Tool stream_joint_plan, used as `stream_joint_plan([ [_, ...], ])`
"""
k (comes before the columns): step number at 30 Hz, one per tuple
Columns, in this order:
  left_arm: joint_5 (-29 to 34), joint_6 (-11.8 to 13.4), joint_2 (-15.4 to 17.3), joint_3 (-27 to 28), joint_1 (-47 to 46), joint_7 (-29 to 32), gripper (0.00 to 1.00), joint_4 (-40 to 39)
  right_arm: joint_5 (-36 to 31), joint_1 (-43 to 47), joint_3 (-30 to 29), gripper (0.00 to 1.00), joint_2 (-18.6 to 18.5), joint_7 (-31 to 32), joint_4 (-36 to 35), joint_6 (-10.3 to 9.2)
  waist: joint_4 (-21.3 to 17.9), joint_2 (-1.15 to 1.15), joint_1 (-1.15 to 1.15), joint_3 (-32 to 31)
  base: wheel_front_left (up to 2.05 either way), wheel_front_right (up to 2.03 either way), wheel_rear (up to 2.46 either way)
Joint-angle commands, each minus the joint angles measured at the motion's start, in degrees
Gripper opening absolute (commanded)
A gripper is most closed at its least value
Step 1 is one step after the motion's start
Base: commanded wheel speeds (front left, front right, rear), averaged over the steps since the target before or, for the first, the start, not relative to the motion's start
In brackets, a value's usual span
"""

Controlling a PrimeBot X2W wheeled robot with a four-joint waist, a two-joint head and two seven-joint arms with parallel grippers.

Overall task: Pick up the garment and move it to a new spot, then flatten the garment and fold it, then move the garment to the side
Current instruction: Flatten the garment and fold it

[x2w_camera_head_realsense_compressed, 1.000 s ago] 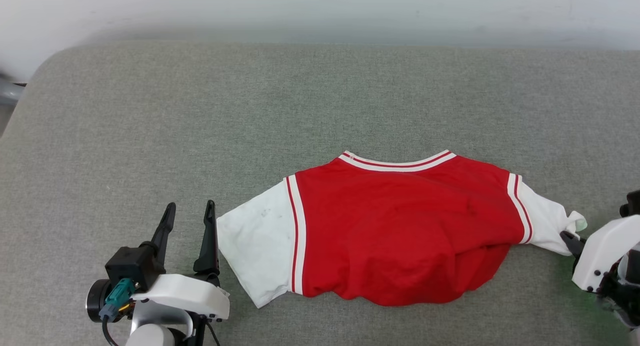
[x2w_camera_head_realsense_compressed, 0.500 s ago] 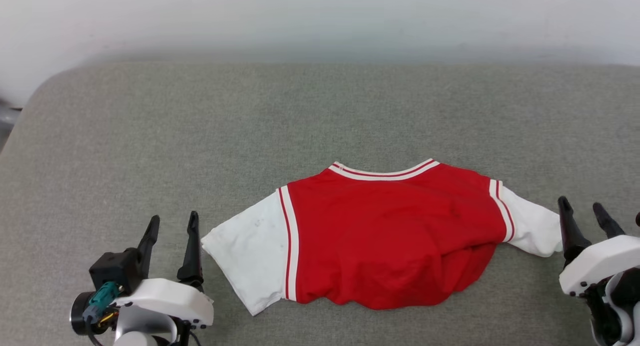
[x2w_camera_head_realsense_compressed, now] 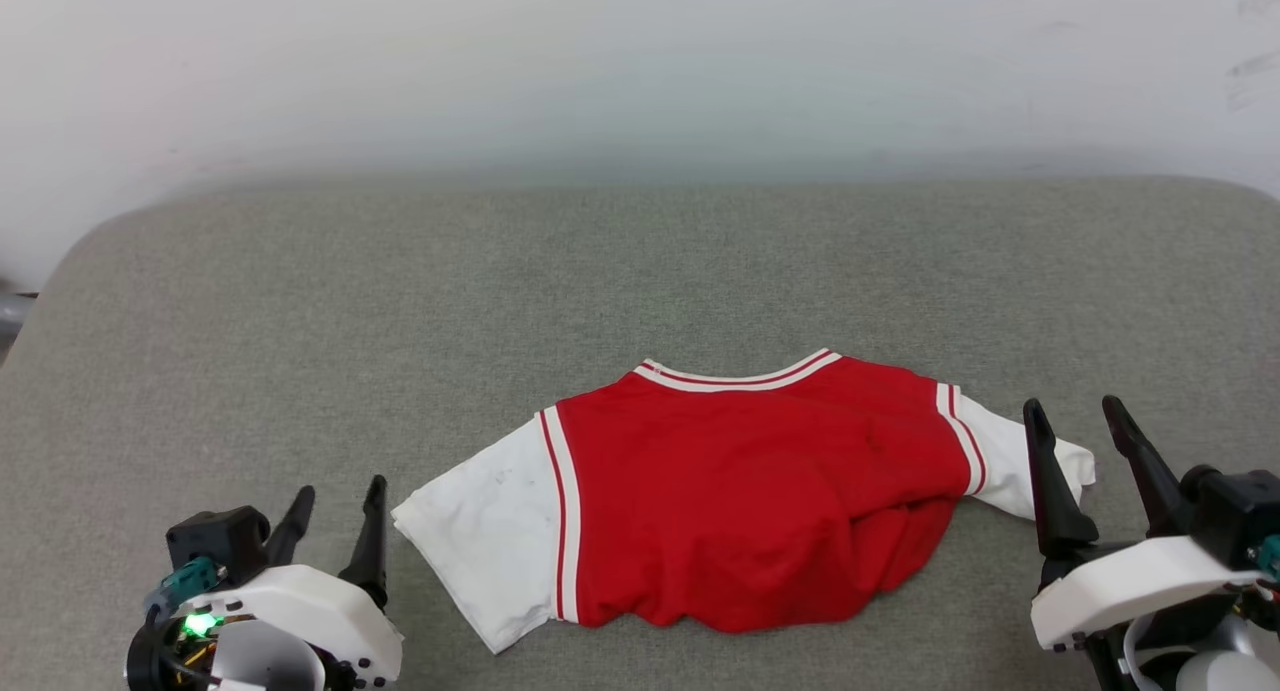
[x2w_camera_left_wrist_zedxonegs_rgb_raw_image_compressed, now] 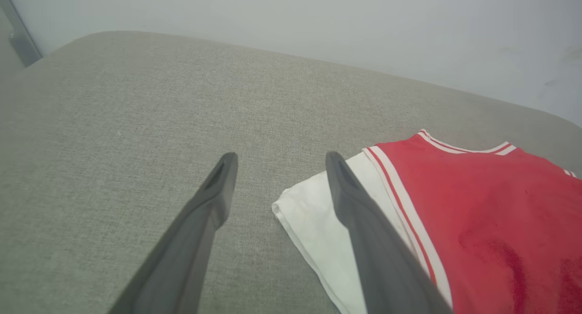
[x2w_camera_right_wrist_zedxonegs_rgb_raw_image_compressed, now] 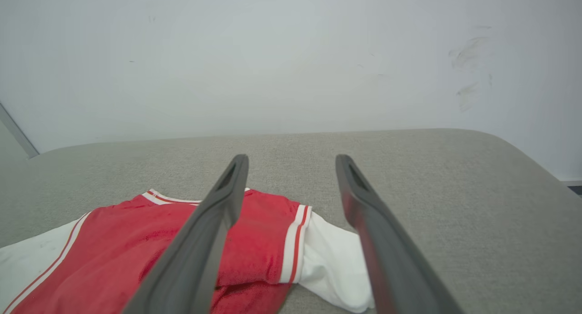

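Note:
The garment (x2w_camera_head_realsense_compressed: 740,496), a red jersey with white sleeves and red-striped trim, lies on the grey cushion, folded over so its lower hem bunches toward the front. My left gripper (x2w_camera_head_realsense_compressed: 337,489) stands open just left of the left sleeve, not touching it. Its dark fingers (x2w_camera_left_wrist_zedxonegs_rgb_raw_image_compressed: 213,200) frame the sleeve's corner, where the garment (x2w_camera_left_wrist_zedxonegs_rgb_raw_image_compressed: 477,214) shows at the right. My right gripper (x2w_camera_head_realsense_compressed: 1075,413) is open beside the right sleeve's end, with nothing between its fingers. In the right wrist view the garment (x2w_camera_right_wrist_zedxonegs_rgb_raw_image_compressed: 263,241) lies below and left of the raised fingers (x2w_camera_right_wrist_zedxonegs_rgb_raw_image_compressed: 363,205).
The grey cushioned surface (x2w_camera_head_realsense_compressed: 400,301) stretches wide behind and to both sides of the shirt. A white wall (x2w_camera_head_realsense_compressed: 640,71) rises along its far edge. The cushion's rounded corners sit at the far left and far right.
My right gripper has let go of the right sleeve, opened, and lifted clear. The head camera has tilted up, so the whole scene sits lower in the picture.

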Motion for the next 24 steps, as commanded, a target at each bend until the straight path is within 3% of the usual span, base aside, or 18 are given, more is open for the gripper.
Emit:
stream_joint_plan([
  [1, -1.0, -0.8, 0.5, -0.4, 0.4, 2.1, 1.00, -0.4, -0.2, 1.5, 0.4, 1.00, 0.2, 0.6, -1.3, -0.04, -0.5, 0.00, 0.01, -0.7, 0.00, 0.00, 0.00],
  [14, -9.7, -5.2, 6.7, -4.1, -8.1, 28.9, 1.00, 4.1, 1.5, 2.9, 4.6, 1.00, 0.5, 2.4, -8.5, -0.04, -3.4, 0.00, 0.01, 2.5, 0.00, 0.00, 0.00],
  [24, -12.1, -5.9, 9.6, -7.1, -13.0, 39.0, 1.00, 13.5, 3.4, 0.7, 4.7, 1.00, 0.6, 1.1, -6.9, -0.04, -5.4, 0.00, 0.01, 7.4, 0.00, 0.00, 0.00],
])
